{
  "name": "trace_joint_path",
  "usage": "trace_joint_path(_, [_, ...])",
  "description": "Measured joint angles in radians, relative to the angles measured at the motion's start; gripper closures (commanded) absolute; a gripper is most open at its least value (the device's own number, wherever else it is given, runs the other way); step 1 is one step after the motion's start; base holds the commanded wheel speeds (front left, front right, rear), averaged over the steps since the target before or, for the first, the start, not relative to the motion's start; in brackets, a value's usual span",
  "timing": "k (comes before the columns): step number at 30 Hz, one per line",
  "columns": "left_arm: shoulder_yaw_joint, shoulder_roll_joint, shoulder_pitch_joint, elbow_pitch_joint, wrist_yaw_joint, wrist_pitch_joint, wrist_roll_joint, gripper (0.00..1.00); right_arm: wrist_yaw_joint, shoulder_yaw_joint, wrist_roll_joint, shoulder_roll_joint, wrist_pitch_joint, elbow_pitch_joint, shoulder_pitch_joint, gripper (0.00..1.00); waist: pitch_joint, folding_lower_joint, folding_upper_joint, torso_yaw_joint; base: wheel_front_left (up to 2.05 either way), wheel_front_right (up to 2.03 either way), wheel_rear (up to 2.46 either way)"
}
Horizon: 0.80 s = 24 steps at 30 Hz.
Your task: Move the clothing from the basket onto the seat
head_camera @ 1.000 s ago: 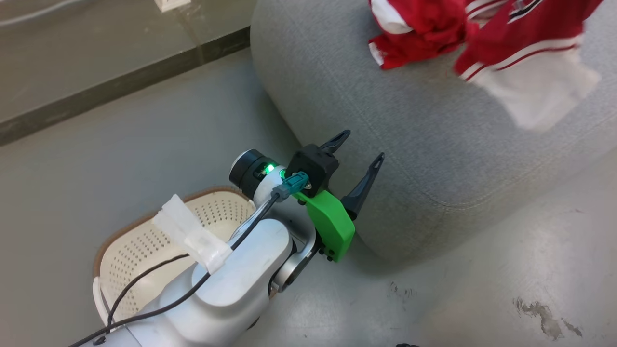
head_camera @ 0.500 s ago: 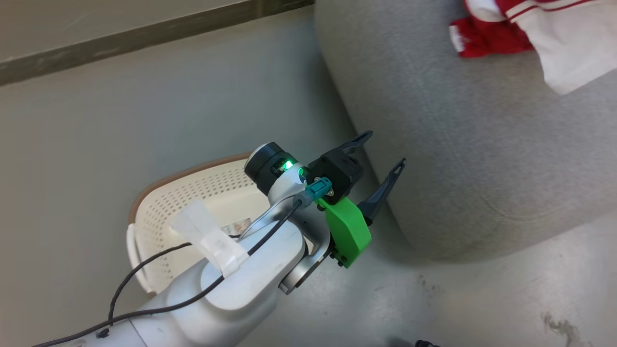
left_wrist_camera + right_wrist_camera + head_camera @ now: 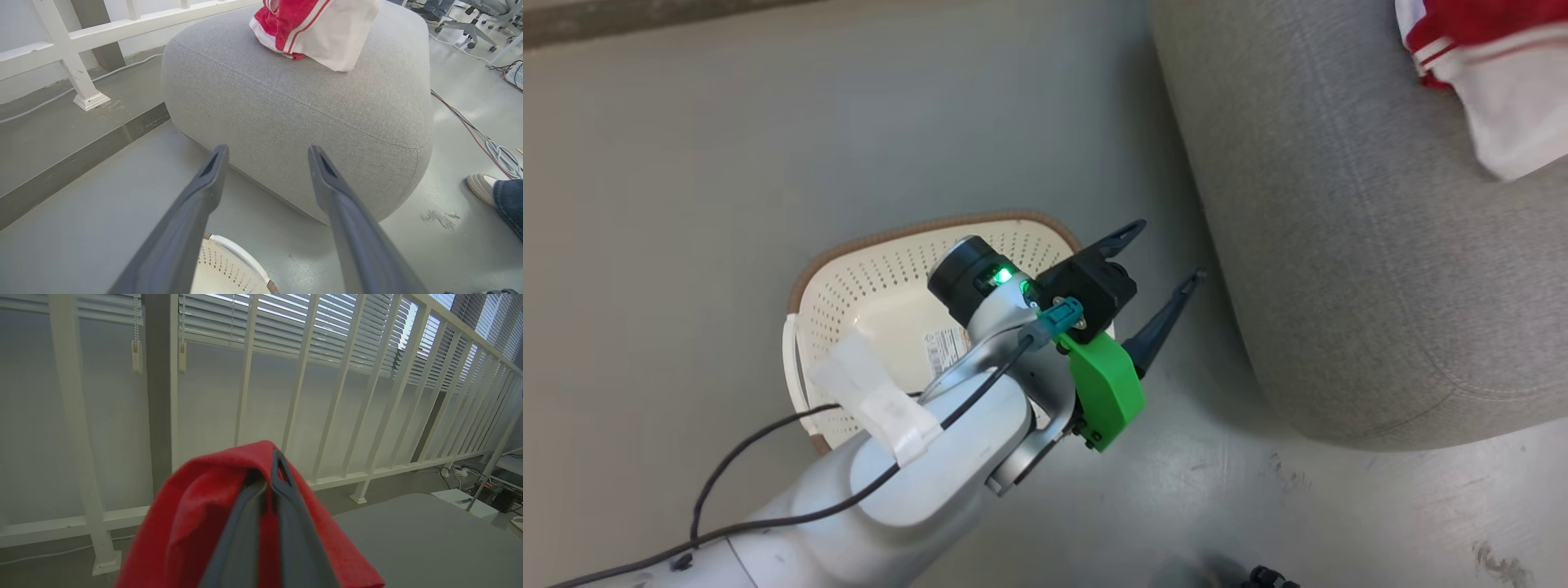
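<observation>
Clothing [image 3: 314, 28]: lies on the top of the seat [image 3: 294, 106], at its far edge in the left wrist view. A red fold of it is pinched in the right gripper [image 3: 267, 467], jaws closed fully on the fabric, above the seat.

Basket [image 3: 874, 269]: stands on the floor [image 3: 686, 163] beside the seat. Its bottom label [image 3: 943, 351] shows bare, with no garment inside.

Left gripper [image 3: 1168, 249]: jaws spread wide, holding nothing, over the basket's seat-side rim.

Change: the head view has swung toward the basket, shifting the whole picture. The basket's interior, half hidden a second ago, is now exposed.

Judgement: the transfer is not nearly complete; the garment must still be carried over the basket before releasing the red fold.
</observation>
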Motion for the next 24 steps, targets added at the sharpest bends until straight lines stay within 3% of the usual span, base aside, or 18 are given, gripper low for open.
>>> trace_joint_path(24, [0.004, 0.054, -0.029, -0.060, 0.011, 0.047, 0.025, 0.00, -0.008, -0.035, -0.006, 0.067, -0.035, 0.235, 0.134, 1.00, 0.108, -0.0001, 0.0000, -0.018, 0.00, 0.00, 0.00])
